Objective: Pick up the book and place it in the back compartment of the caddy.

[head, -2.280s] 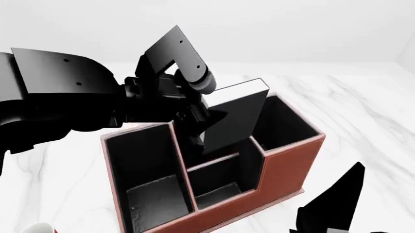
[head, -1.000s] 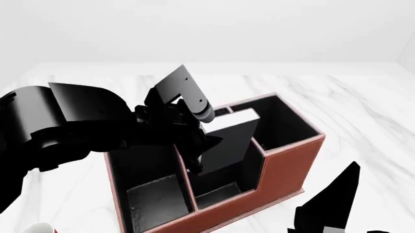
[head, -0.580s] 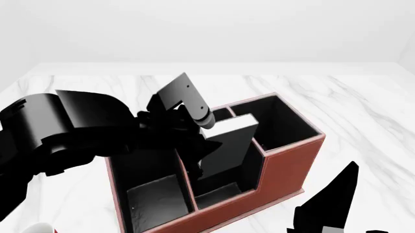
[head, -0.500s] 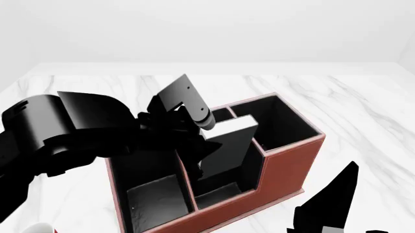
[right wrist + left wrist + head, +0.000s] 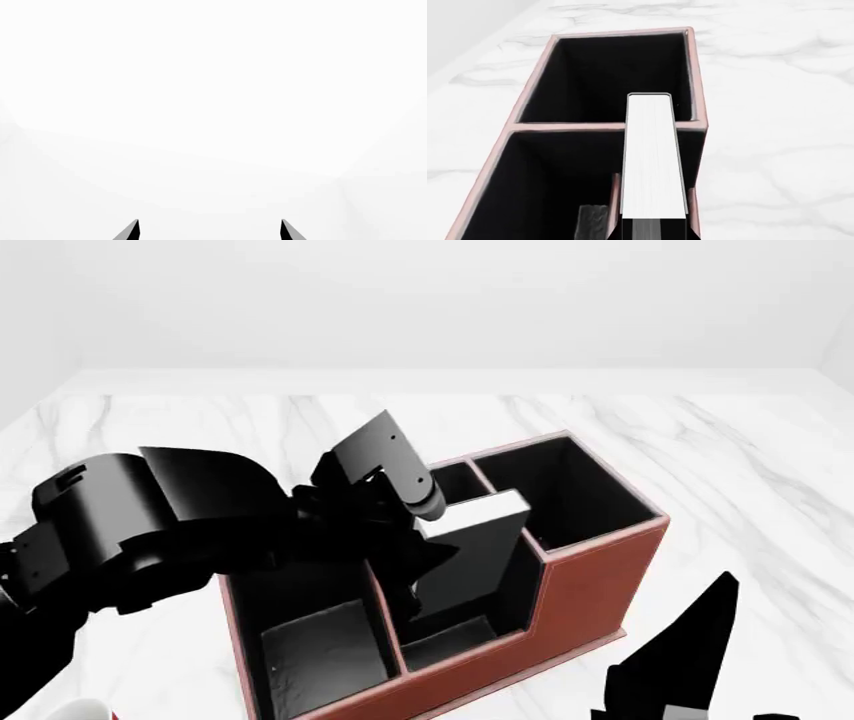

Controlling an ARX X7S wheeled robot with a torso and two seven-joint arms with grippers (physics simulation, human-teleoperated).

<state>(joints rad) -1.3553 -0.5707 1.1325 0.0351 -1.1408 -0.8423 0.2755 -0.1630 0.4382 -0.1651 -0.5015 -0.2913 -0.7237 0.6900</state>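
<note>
The black book (image 5: pixel 470 545) with white page edges (image 5: pixel 652 155) stands tilted on end, its lower part down inside the reddish-brown caddy (image 5: pixel 594 575), in the middle part behind the low front cell. My left gripper (image 5: pixel 420 558) is shut on the book's near edge and also shows in the left wrist view (image 5: pixel 652 232). In that view the book runs along one caddy wall, across the pink rim (image 5: pixel 570 126) of a divider. My right gripper (image 5: pixel 681 655) is low at the right of the caddy, open and empty, with only its tips showing in the right wrist view (image 5: pixel 209 230).
The caddy stands on a white marble table (image 5: pixel 747 470). A sliver of a white mug (image 5: pixel 78 710) shows at the bottom left corner. My left arm (image 5: pixel 174 520) hangs over the caddy's left cell. A white wall lies behind the table.
My left gripper has gone down with the book, from above the caddy to partly inside it. The arm has dropped lower. The right gripper has hardly moved.
</note>
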